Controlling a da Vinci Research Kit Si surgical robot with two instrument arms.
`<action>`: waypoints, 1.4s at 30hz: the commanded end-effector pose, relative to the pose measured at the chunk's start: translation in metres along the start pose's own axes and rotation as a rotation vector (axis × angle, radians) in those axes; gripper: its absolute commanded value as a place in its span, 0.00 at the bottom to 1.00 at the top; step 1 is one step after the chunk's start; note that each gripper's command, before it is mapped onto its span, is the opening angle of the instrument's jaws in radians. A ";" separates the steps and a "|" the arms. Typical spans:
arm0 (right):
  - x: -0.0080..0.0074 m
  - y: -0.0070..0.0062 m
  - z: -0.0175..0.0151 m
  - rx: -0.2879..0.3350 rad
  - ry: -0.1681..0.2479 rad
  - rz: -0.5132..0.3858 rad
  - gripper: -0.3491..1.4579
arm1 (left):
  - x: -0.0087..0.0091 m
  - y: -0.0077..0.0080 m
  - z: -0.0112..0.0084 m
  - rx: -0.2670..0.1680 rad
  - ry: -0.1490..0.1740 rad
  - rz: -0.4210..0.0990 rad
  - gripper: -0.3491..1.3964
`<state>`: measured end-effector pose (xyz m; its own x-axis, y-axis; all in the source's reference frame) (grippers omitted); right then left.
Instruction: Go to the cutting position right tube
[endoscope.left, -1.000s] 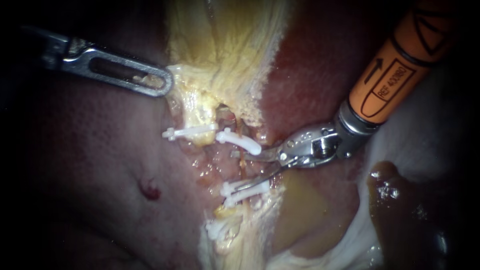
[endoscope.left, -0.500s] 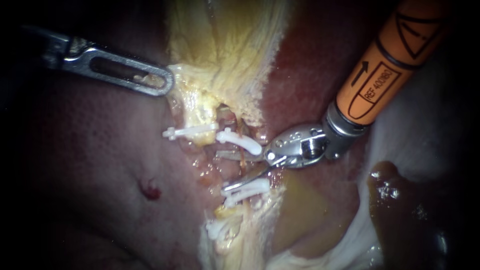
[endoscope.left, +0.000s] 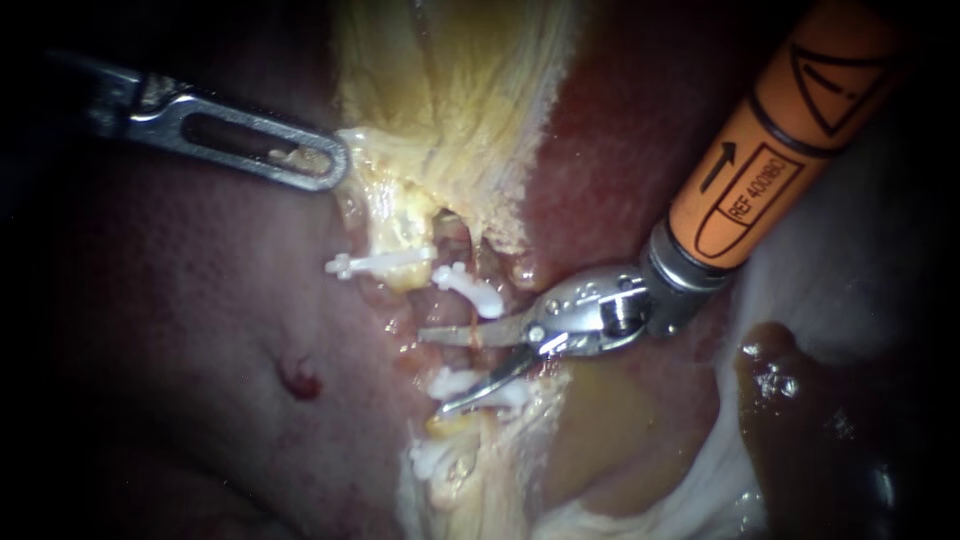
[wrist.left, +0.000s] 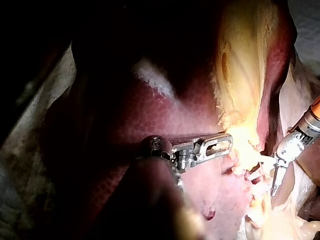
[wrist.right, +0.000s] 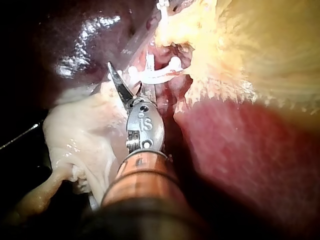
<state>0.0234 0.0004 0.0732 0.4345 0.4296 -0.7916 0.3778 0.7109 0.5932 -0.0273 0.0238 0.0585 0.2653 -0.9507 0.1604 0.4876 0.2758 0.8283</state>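
Darkness rings the field. The bed is the liver, dark red and finely mottled, filling the left half and showing again as a red strip right of centre. On the far right lies whitish tissue with a pool of brown fluid beside it. A broad fold of yellow tissue hangs down the middle.

The right instrument, orange-shafted, comes in from the upper right. Its two slim blades stand apart in a V, gripping nothing. The right tube, a thin reddish strand, runs between the upper clip and the lower clip and lies inside that V. The lower blade rests across the lower clip.

The left instrument reaches in from the left, its windowed jaws closed on the edge of the yellow tissue.

A left clip sits beside the upper one, and a lowest clip lies below. A small red spot marks the liver.
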 end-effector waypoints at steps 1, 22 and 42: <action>0.0000 0.0001 0.0001 -0.002 0.003 0.007 0.91 | 0.0000 0.0000 0.0001 -0.001 -0.001 0.000 0.00; 0.0007 0.0011 0.0016 -0.028 0.053 0.055 0.95 | 0.0000 -0.0001 0.0003 0.000 0.000 0.000 0.00; 0.0018 -0.0006 0.0014 -0.011 0.088 0.052 0.99 | 0.0001 0.0000 0.0004 0.000 0.000 0.001 0.00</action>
<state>0.0251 -0.0001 0.0713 0.3762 0.5156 -0.7699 0.3469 0.6920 0.6330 -0.0276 0.0237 0.0588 0.2657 -0.9506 0.1606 0.4880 0.2763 0.8279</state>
